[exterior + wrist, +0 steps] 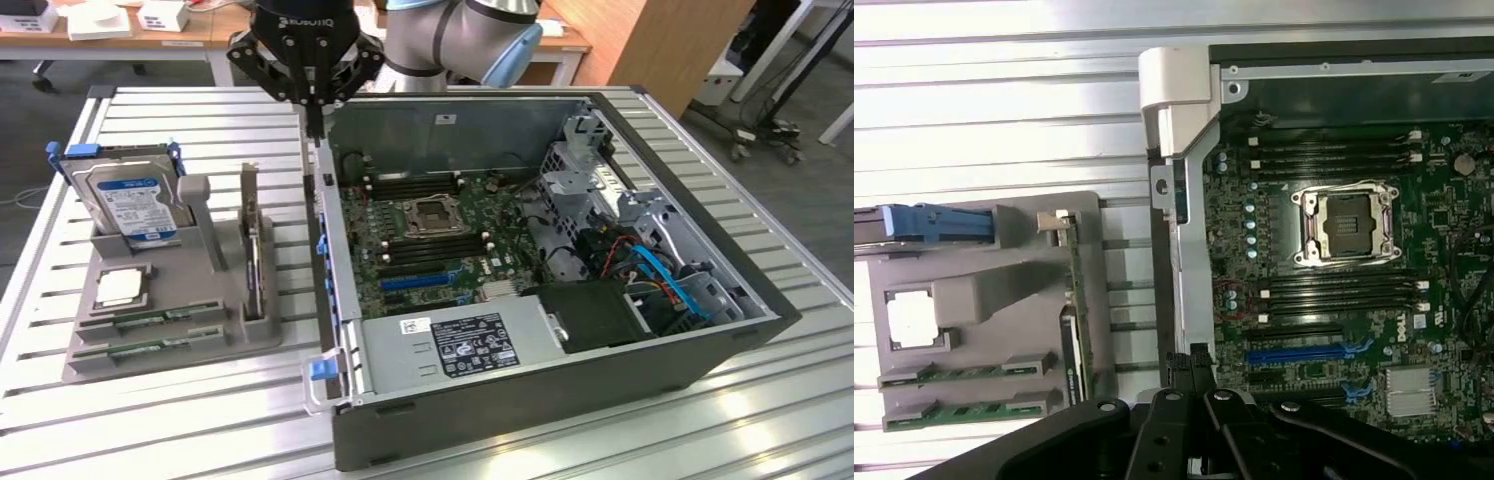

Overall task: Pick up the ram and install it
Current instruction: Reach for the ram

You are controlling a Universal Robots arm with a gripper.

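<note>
Two green ram sticks (147, 322) lie flat in the front slots of the grey holder (200, 345) at the exterior view's left. In the wrist view the ram sticks (964, 374) lie in the same holder (984, 280). My gripper (315, 122) hangs at the back, above the rear corner of the open computer case's (534, 385) side wall, well away from the ram. Its black fingers are pressed together with nothing between them. The wrist view has the gripper (1189, 368) over the case's wall, between holder and motherboard (1334, 330).
The holder also carries an upright blue-labelled hard drive (134, 200), a dark expansion card (251, 240) and a CPU chip (120, 287). Inside the case are an empty CPU socket (434, 215), black memory slots (414, 183), a power supply (454, 340) and drive cages (601, 190).
</note>
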